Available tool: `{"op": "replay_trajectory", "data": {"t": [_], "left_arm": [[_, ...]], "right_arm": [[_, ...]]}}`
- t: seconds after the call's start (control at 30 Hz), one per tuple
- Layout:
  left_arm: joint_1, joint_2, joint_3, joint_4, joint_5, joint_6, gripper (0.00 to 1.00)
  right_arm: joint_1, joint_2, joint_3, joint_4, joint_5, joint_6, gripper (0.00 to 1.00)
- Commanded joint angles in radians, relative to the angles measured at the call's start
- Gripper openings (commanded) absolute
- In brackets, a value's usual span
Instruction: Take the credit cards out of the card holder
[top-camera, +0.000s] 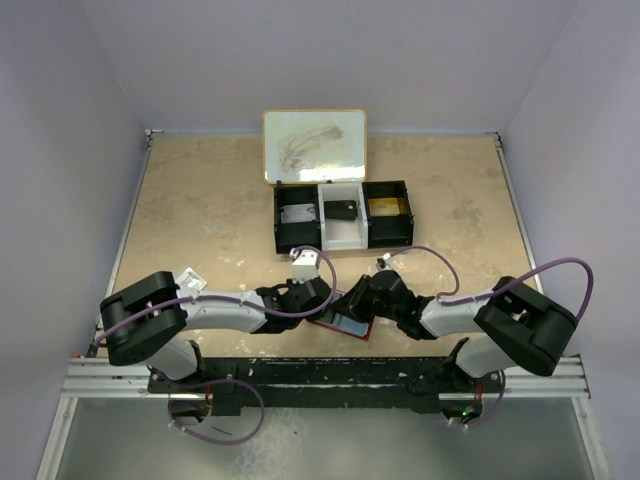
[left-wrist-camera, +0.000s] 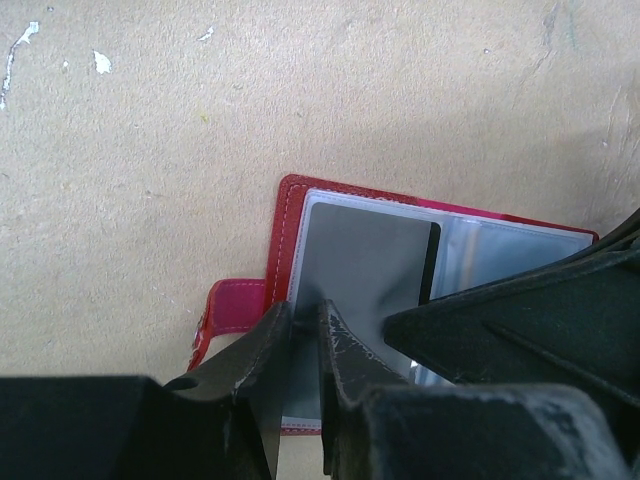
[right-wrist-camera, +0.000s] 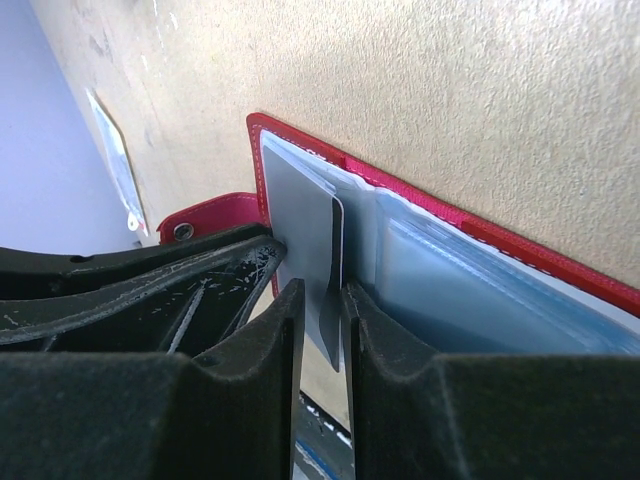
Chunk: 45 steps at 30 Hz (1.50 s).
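The red card holder (top-camera: 343, 326) lies open near the table's front edge, between both arms. In the left wrist view its red rim (left-wrist-camera: 284, 235) frames clear sleeves and a grey credit card (left-wrist-camera: 365, 262) with a dark stripe. My left gripper (left-wrist-camera: 307, 316) (top-camera: 322, 300) is slightly open at the sleeve's left edge, beside the red tab (left-wrist-camera: 235, 305). My right gripper (right-wrist-camera: 323, 295) (top-camera: 358, 300) straddles the protruding card (right-wrist-camera: 305, 215); a narrow gap still shows beside the card, so the jaws are not clamped. The holder's red cover (right-wrist-camera: 480, 235) runs along the right.
A long black three-compartment tray (top-camera: 279, 215) with a white middle stands behind the arms. A white board (top-camera: 314, 145) lies beyond it at the back. The right gripper's fingers (left-wrist-camera: 520, 320) crowd the left wrist view, and the left gripper's fingers (right-wrist-camera: 200, 280) crowd the right.
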Motion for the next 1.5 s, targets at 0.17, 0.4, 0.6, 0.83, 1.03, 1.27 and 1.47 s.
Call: {"op": "replay_trajectory", "data": {"t": [0.17,0.4,0.6,0.83,1.03,1.27,1.47], "left_arm": [[0.003,0.01,-0.034,0.007,0.065,-0.03,0.14],[0.003,0.007,-0.034,0.001,0.062,-0.033,0.14],[0.003,0.006,-0.034,-0.001,0.057,-0.033,0.13],[0.003,0.011,-0.033,0.006,0.061,-0.033,0.13],[0.003,0.005,-0.036,0.0,0.063,-0.035,0.12],[0.003,0.01,-0.035,0.004,0.061,-0.035,0.12],[0.003,0.023,-0.021,-0.01,0.057,-0.028,0.11]], "right_arm": [[0.003,-0.01,-0.024,-0.024,0.007,-0.01,0.32],[0.002,-0.03,-0.031,-0.03,0.004,-0.014,0.31],[0.003,-0.074,-0.055,-0.024,0.021,-0.03,0.29],[0.001,0.01,-0.034,0.047,-0.028,-0.06,0.22],[0.002,0.014,-0.026,0.035,-0.017,-0.052,0.19],[0.0,-0.028,-0.023,0.002,-0.004,-0.068,0.24],[0.0,-0.025,-0.041,0.054,-0.013,-0.065,0.19]]}}
